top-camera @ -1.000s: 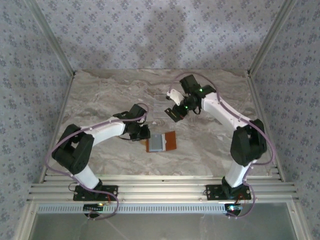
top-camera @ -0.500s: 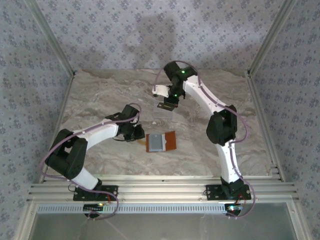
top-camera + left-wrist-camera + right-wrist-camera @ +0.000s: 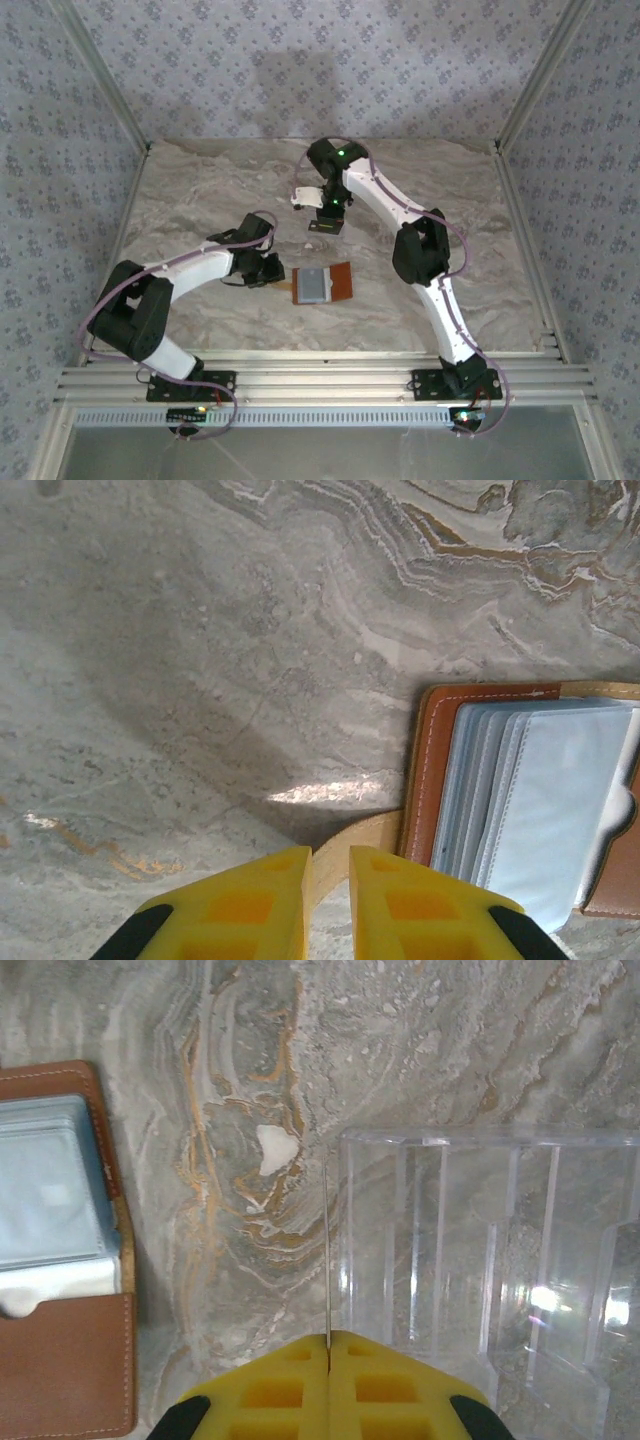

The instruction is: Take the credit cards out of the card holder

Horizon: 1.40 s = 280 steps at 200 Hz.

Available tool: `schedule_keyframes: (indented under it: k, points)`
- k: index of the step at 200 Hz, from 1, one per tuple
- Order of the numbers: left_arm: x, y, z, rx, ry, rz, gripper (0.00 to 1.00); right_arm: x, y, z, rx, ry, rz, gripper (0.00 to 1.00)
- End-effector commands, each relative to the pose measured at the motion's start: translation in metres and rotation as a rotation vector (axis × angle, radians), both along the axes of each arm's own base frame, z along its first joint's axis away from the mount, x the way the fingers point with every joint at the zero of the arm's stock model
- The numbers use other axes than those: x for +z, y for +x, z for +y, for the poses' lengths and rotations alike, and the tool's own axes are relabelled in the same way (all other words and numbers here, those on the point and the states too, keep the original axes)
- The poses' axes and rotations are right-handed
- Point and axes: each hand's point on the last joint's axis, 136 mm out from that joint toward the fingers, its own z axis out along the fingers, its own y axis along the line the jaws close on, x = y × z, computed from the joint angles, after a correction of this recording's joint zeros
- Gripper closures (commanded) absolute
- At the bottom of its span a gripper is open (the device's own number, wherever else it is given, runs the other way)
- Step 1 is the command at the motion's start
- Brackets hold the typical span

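Observation:
The orange-brown card holder (image 3: 322, 284) lies open on the marble table, pale blue sleeves (image 3: 540, 790) facing up. My left gripper (image 3: 330, 855) is part open over the holder's tan strap (image 3: 352, 838) at its left edge; from above it (image 3: 283, 272) sits just left of the holder. A whitish card end (image 3: 40, 1288) pokes out of one sleeve. My right gripper (image 3: 328, 1338) is shut on a thin credit card (image 3: 327, 1250), seen edge-on and held upright over the left wall of the clear tray. In the top view that gripper (image 3: 327, 226) hangs behind the holder.
A clear plastic tray (image 3: 490, 1260) with ribbed dividers stands on the table right of the held card, beyond the card holder (image 3: 60, 1360). Patterned walls and metal posts enclose the marble table (image 3: 200, 200). Bare marble lies left of the holder.
The right arm has swung left and back, carrying the card over the clear tray. The left gripper has moved a little left, away from the holder.

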Motion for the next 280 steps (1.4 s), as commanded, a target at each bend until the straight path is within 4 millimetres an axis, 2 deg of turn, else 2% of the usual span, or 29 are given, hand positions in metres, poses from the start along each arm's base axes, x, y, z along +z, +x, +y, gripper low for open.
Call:
schedule_keyframes:
  k: [1, 61, 95, 116, 156, 178, 223, 280]
  points:
    - [0.007, 0.000, 0.003, -0.006, -0.009, -0.026, 0.82, -0.005, 0.003, -0.006, 0.098, -0.067, -0.032, 1.00]
    - [0.006, -0.001, 0.007, 0.002, -0.009, -0.022, 0.82, -0.025, -0.007, -0.006, 0.121, -0.092, 0.038, 1.00]
    - [0.005, -0.002, 0.007, 0.001, -0.012, -0.019, 0.82, -0.025, -0.019, -0.008, 0.129, -0.100, 0.084, 1.00]
    - [0.006, -0.002, 0.007, 0.001, -0.014, -0.021, 0.82, -0.013, -0.021, -0.008, 0.130, -0.095, 0.081, 1.00]
    - [0.009, -0.001, 0.007, 0.004, -0.015, -0.030, 0.82, 0.029, -0.003, -0.006, 0.113, -0.062, -0.080, 1.00]
    - [0.009, 0.000, 0.007, 0.005, -0.015, -0.031, 0.82, 0.037, 0.006, -0.004, 0.122, -0.058, -0.139, 1.00]
    - [0.010, -0.001, 0.008, 0.004, -0.014, -0.032, 0.82, 0.028, 0.018, -0.003, 0.130, -0.075, -0.166, 1.00]
    - [0.012, -0.002, 0.010, 0.007, -0.012, -0.032, 0.82, 0.007, 0.028, -0.001, 0.129, -0.080, -0.158, 1.00]
